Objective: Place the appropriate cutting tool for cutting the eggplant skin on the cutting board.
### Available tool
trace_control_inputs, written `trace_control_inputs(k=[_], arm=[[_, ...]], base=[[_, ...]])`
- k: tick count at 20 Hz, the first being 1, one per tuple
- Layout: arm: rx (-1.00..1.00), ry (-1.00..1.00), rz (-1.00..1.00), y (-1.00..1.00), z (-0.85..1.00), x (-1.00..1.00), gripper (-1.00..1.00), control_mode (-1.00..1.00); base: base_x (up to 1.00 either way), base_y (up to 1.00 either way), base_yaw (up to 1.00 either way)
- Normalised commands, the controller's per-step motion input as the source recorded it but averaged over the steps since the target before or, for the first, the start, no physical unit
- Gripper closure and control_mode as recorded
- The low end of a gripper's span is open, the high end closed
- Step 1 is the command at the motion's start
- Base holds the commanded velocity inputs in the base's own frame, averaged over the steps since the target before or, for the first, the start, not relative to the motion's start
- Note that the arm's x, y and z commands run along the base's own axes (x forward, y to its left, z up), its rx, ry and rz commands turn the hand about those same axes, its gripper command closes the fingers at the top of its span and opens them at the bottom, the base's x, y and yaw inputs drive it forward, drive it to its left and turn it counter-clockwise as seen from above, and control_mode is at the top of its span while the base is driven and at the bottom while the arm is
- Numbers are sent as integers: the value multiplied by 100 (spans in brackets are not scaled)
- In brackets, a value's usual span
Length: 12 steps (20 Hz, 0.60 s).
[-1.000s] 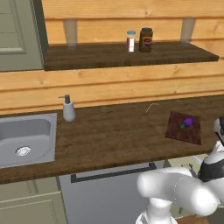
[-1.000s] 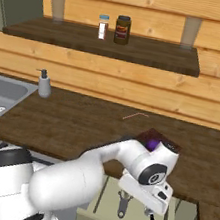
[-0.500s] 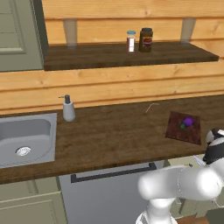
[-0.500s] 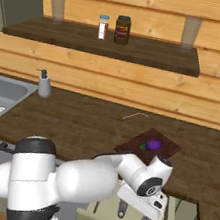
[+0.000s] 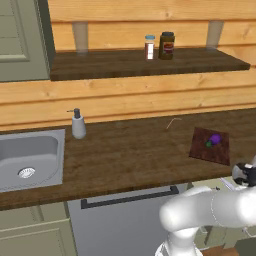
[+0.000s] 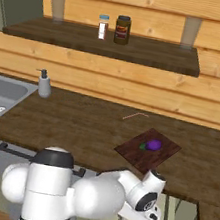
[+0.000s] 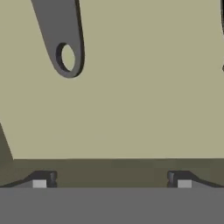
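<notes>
Eggplant [image 6: 153, 145], just one, lies on the single cutting board [image 6: 140, 155] at the counter's [image 5: 130, 150] right side. Two jars [image 5: 159, 46] stand side by side up on the shelf [image 5: 100, 65], one soap dispenser [image 5: 78, 124] beside the one sink [image 5: 30, 157]. Down in the drawer [image 7: 131, 109], the gripper [image 7: 111, 183] hangs with jaws spread wide, holding nothing. One grey tool handle [image 7: 64, 39] with a hanging hole is cut off at the top; what tool it is, cannot tell.

The white arm reaches low and forward, its tool [image 7: 111, 181] spread wide, gripping nothing
</notes>
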Motion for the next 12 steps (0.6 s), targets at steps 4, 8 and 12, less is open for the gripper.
trace_control_inputs(k=[4, 8, 12], arm=[[0, 6, 11, 16, -3, -67, -100, -100], [0, 12, 10, 24, 1, -77, -100, -100], [0, 17, 10, 27, 12, -87, -100, -100]], base=[[0, 0, 0], [0, 0, 0], [0, 0, 0]])
